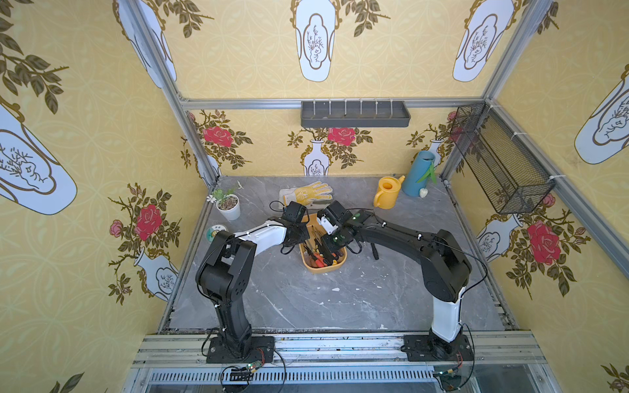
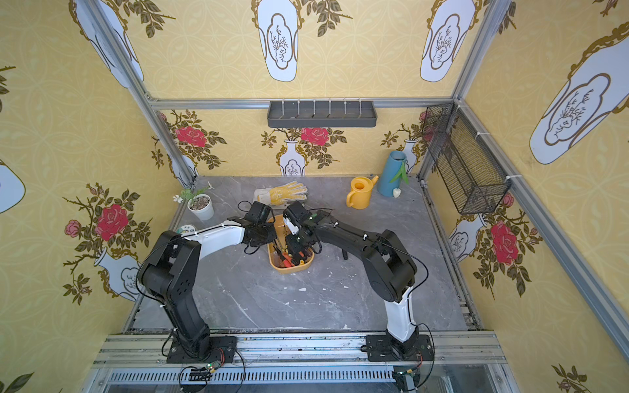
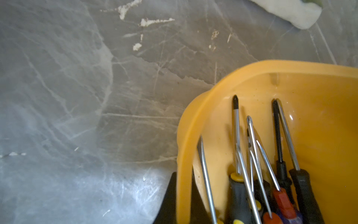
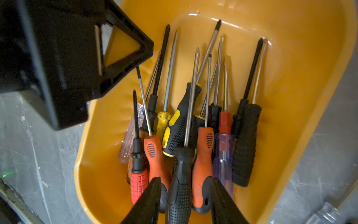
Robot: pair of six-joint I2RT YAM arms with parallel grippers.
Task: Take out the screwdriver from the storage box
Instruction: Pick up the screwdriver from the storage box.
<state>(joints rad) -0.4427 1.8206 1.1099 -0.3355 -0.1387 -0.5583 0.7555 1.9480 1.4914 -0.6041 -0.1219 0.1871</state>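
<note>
The yellow-orange storage box (image 1: 323, 270) (image 2: 289, 270) sits mid-table with several screwdrivers (image 1: 318, 253) piled inside, handles towards the near end. My left gripper (image 1: 299, 234) (image 3: 183, 174) is shut on the box's left wall, one black finger on each side of the rim (image 3: 193, 116). My right gripper (image 1: 332, 253) (image 4: 185, 180) is lowered into the box (image 4: 290, 58) and stands open. Its fingers straddle a black dotted handle (image 4: 180, 194) and an orange handle (image 4: 202, 164). A gap shows beside the black handle.
A yellow-dotted glove (image 1: 306, 194) lies just behind the box. A yellow watering can (image 1: 386, 194) and a blue vase (image 1: 420, 173) stand at the back right, and a white plant pot (image 1: 228, 206) at the left. The grey wall tray (image 1: 354, 114) and the mesh basket (image 1: 500, 160) hang above.
</note>
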